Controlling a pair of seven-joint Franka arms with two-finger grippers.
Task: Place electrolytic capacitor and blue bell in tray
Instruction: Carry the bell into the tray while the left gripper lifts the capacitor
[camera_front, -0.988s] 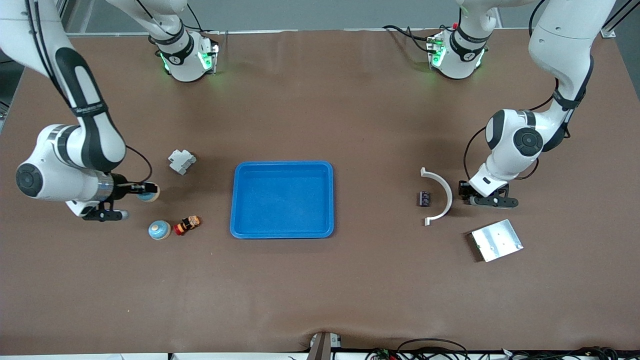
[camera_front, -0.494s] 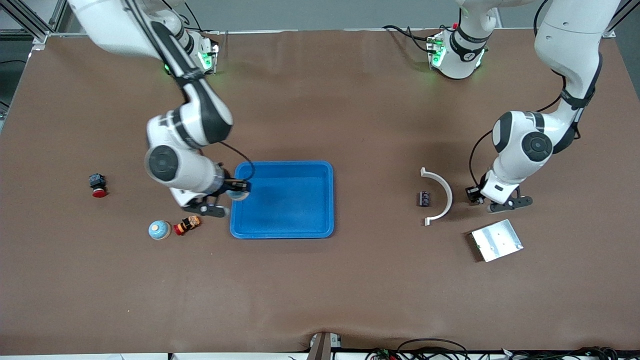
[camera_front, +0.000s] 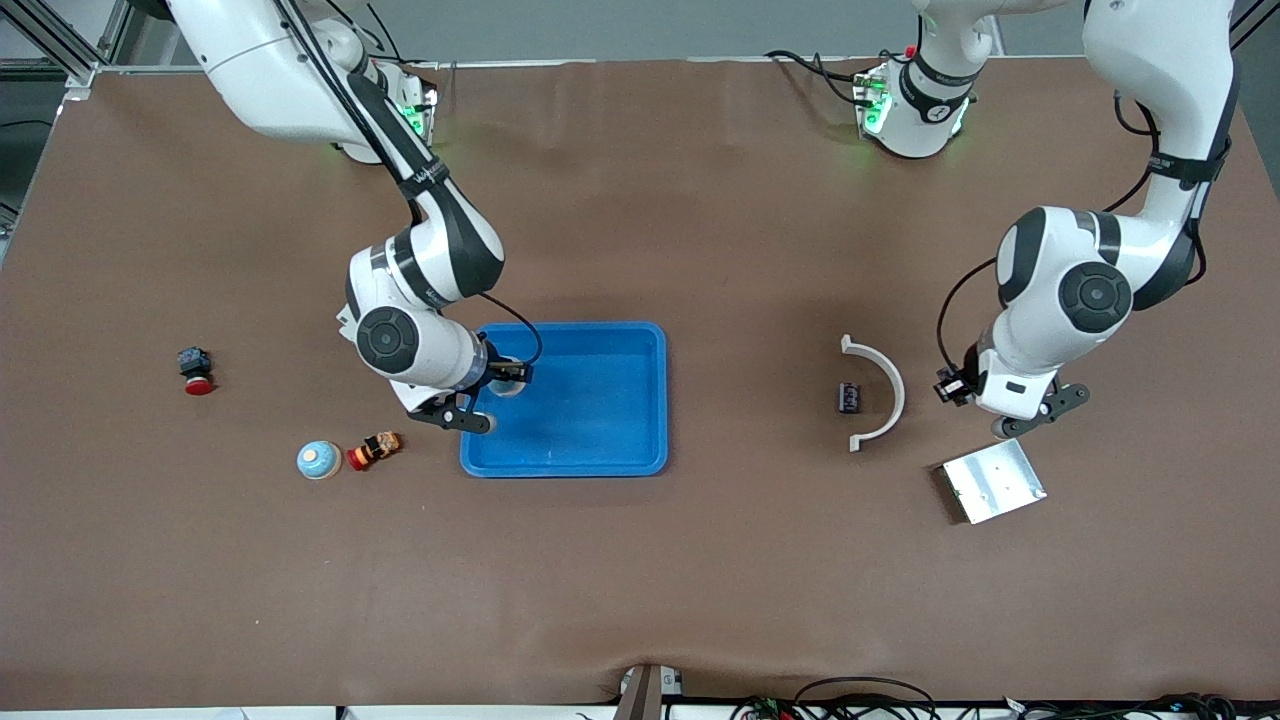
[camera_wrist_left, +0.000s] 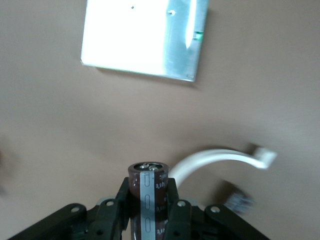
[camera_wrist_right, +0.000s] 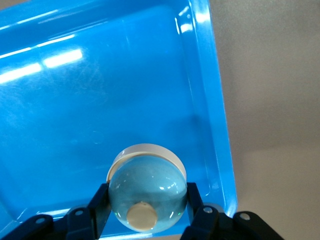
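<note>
My right gripper (camera_wrist_right: 147, 201) is shut on the blue bell (camera_wrist_right: 147, 192), a pale blue dome with a cream base and knob. It hangs just inside the blue tray (camera_front: 600, 400), over the end toward the right arm, where the bell (camera_front: 507, 384) peeks out past the wrist. My left gripper (camera_wrist_left: 148, 192) is shut on the electrolytic capacitor (camera_wrist_left: 148, 182), a dark brown cylinder with a grey stripe. It is held in the air over the table between the white curved piece (camera_wrist_left: 220, 157) and the silver plate (camera_wrist_left: 145, 37). The left wrist hides it in the front view.
A second blue bell (camera_front: 319, 460) and an orange toy figure (camera_front: 374, 450) lie beside the tray toward the right arm's end. A red-capped button (camera_front: 194, 369) sits farther out that way. Toward the left arm's end lie a white curved piece (camera_front: 880, 393), a small dark component (camera_front: 849, 397) and a silver plate (camera_front: 992, 480).
The right arm carried the blue bell from the right arm's end of the table to over the tray. The left arm rose with the capacitor and shifted toward the silver plate.
</note>
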